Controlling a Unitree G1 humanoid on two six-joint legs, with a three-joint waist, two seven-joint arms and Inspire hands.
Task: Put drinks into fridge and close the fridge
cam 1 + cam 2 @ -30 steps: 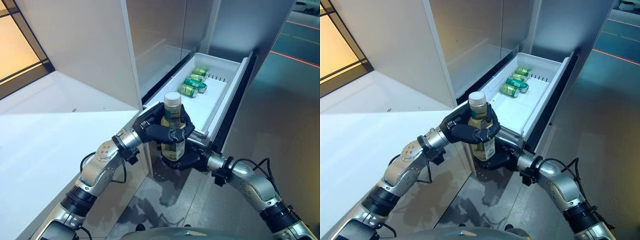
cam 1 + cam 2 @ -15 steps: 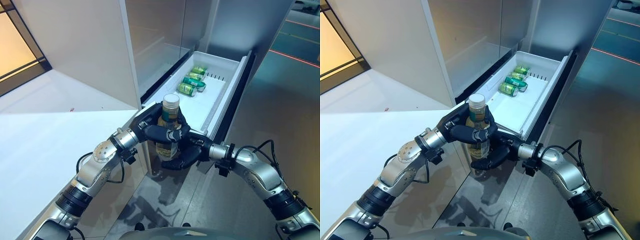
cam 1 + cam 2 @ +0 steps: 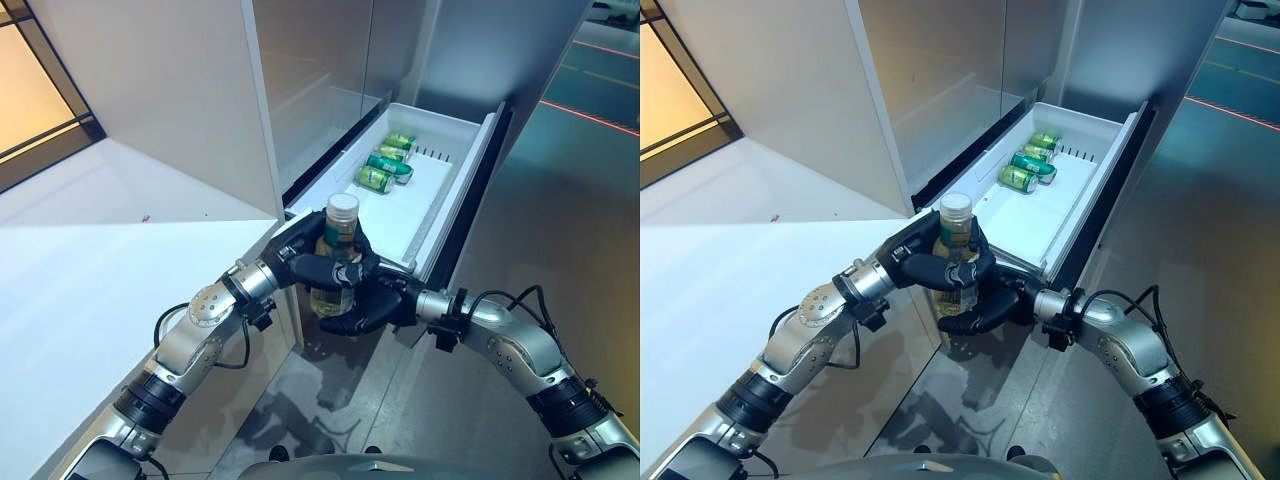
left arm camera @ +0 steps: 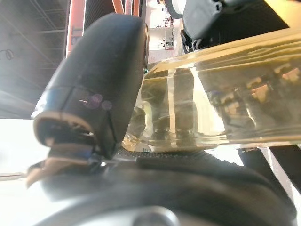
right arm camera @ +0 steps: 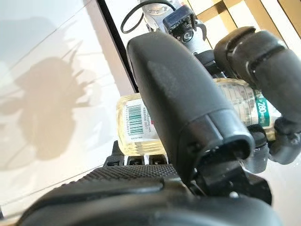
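A clear bottle (image 3: pixel 338 232) of yellowish drink with a white cap stands upright in the air, just before the near end of the open white fridge drawer (image 3: pixel 447 200). My left hand (image 3: pixel 305 263) is shut on its upper body; its thumb (image 4: pixel 103 84) presses the glass (image 4: pixel 225 108). My right hand (image 3: pixel 375 305) reaches in from the right and lies open under and round the bottle's lower part; its thumb (image 5: pixel 188 103) lies along the labelled base (image 5: pixel 136 125). Only my left hand holds the bottle.
Several green cans (image 3: pixel 384 165) lie at the far end of the drawer; its near half is bare white. A tall grey cabinet panel (image 3: pixel 170 100) rises at the left, above a white counter (image 3: pixel 90 270). Grey floor (image 3: pixel 560 220) lies right of the drawer.
My right hand has come up from below and is open round the bottle's lower part. The bottle has sunk slightly, still in my left hand.
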